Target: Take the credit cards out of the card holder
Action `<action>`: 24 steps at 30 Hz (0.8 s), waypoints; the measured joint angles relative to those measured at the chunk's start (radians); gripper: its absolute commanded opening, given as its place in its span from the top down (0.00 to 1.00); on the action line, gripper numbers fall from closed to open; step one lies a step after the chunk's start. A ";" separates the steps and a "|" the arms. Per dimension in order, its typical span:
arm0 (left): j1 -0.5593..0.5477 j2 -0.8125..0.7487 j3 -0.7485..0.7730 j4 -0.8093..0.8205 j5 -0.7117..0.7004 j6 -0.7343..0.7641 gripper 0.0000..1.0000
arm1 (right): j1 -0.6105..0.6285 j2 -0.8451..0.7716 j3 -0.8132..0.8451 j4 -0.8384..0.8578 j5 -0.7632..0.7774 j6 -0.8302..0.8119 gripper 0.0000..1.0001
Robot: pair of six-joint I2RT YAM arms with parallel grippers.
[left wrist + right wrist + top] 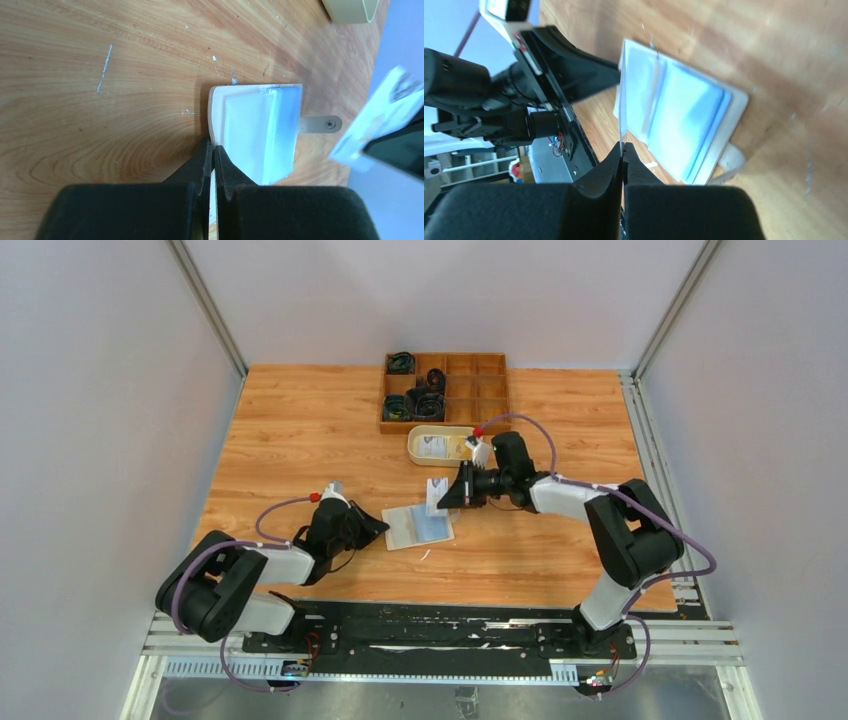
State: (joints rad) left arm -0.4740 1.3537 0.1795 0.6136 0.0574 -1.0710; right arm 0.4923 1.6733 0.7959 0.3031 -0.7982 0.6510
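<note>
Wood table (300, 440) is carrying the card holder (418, 526), lying open mid-table. L gripper (372, 530) is pinching its edge. R gripper (447, 498) is clamping one credit card (436, 490), held clear of the holder. Two more cards seem to be lying in the dish (410, 445), and no pocket card is showing inside, so nearly done.

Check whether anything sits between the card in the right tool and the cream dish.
Nothing visible does. The right tool, shut on a credit card held above the card holder, has only bare table between it and the dish, where two more cards already lie.
</note>
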 measured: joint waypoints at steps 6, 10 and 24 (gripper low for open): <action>0.000 0.015 0.022 -0.013 0.016 0.034 1.00 | -0.063 0.043 0.296 -0.151 -0.016 -0.072 1.00; 0.000 0.031 0.036 -0.014 0.031 0.050 1.00 | -0.106 0.162 0.552 -0.240 -0.022 -0.100 1.00; 0.000 0.042 0.039 -0.005 0.050 0.082 1.00 | -0.130 0.536 0.977 -0.501 0.005 -0.153 1.00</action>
State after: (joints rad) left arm -0.4736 1.3956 0.2188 0.6086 0.1078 -0.9894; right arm 0.3618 2.2093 1.7725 -0.1978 -0.7933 0.4984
